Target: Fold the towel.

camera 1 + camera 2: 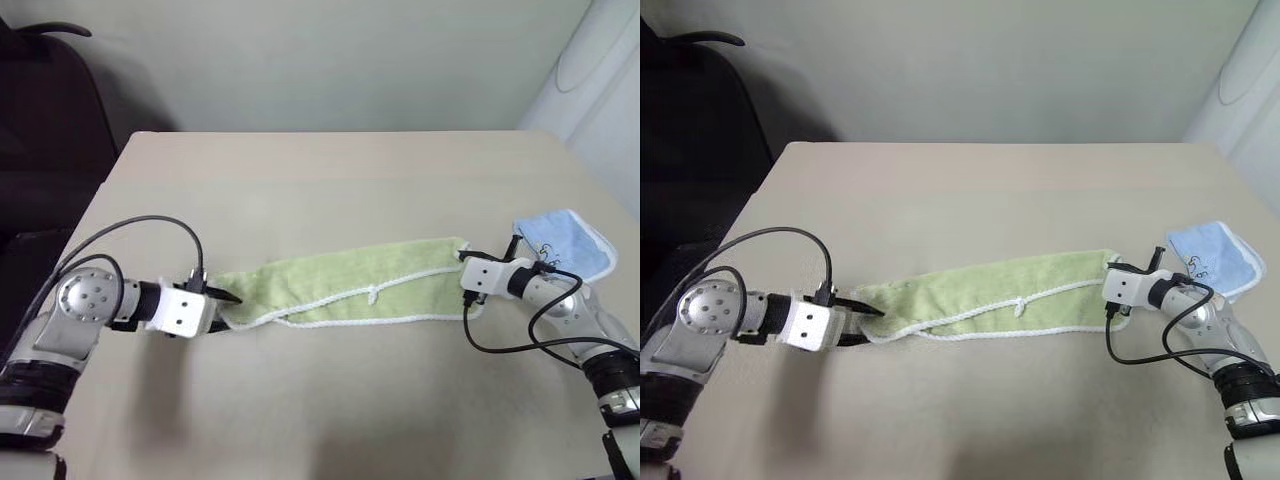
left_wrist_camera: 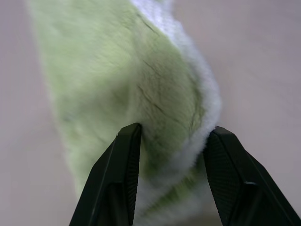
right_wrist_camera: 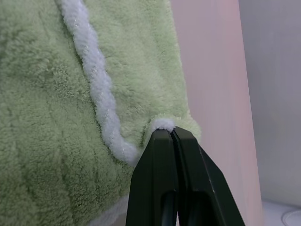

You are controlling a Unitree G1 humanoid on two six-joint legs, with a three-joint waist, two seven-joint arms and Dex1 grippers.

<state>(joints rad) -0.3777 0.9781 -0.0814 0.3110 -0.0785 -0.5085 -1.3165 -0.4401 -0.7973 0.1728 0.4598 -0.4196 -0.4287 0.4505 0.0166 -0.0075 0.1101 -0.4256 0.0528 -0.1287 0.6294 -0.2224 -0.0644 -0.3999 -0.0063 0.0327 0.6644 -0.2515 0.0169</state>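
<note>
**Towel lying between both grippers, folded lengthwise**

The towel (image 1: 350,285) lies on the desk (image 1: 330,180) as a long narrow band, already doubled along its length, running from the robot's left to its right across the near half of the surface. The white edging shows along the near side, with a small loop about midway.

Left gripper (image 2: 171,141): the two black fingers stand apart with the towel's end between them; the thick folded corner fills the gap and both fingers touch the cloth. This reads as a gripper still to close on a bulky fold, not yet a hold.

Right gripper (image 3: 171,134): fingers pressed together on the corner of the towel's other end, pinching the white edging.

Handling, as a judgement: the terry cloth is soft, light and limp. It will sag and bunch wherever it is unsupported, and its pile will drag against the desk. Hold it at the corners, over the stitched edging, where the layers are thickest and least likely to slip. Grip all layers together, or the fold may open.

A blue cloth (image 1: 565,245) lies just beyond the right gripper, near the desk's right edge, apart from the towel.
</note>
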